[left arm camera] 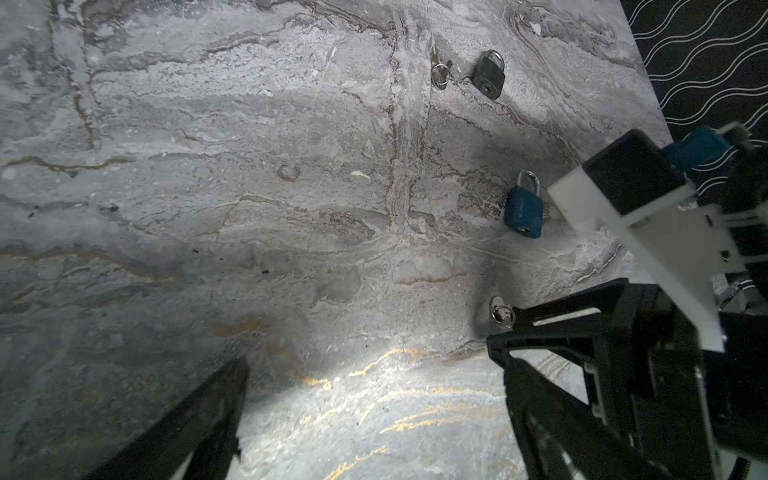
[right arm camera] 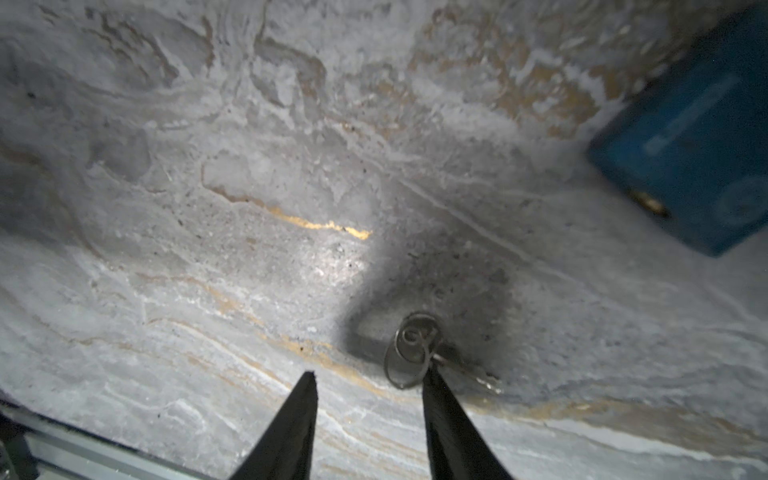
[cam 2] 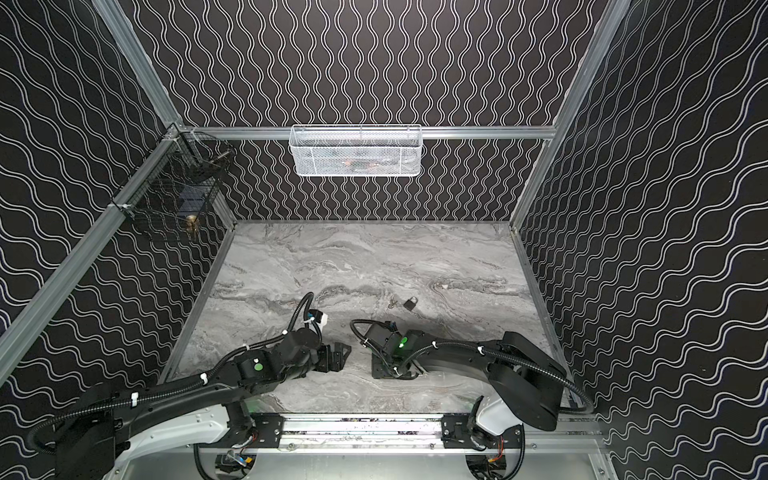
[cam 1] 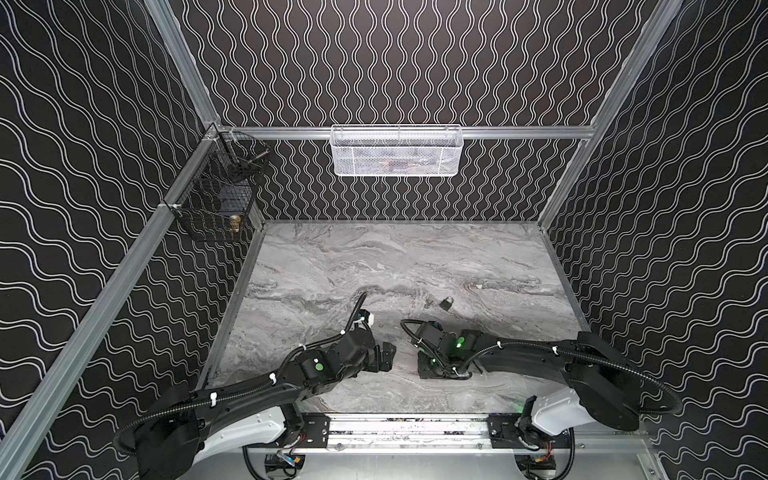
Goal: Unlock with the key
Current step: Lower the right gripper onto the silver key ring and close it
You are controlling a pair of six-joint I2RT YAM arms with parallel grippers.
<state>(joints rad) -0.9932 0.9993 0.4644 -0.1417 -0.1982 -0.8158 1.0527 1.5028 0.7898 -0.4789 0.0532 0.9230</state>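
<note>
Marble tabletop (right arm camera: pixel 208 270) is bearing the key (right arm camera: pixel 409 349), which is lying against one fingertip (right arm camera: pixel 434 390) of the right gripper (right arm camera: pixel 369 374), outside its half-open, empty jaws.

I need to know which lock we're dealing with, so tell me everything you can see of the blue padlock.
The blue padlock lies flat on the grey marble-look table, a faint label on its upper face. Its body looks painted or plastic-coated; the silver metal shackle seems closed into it. The brass-coloured keyhole, in the end opposite the shackle, is empty. Only the table touches it. It does not show in the top views, probably hidden under the right arm.
</note>
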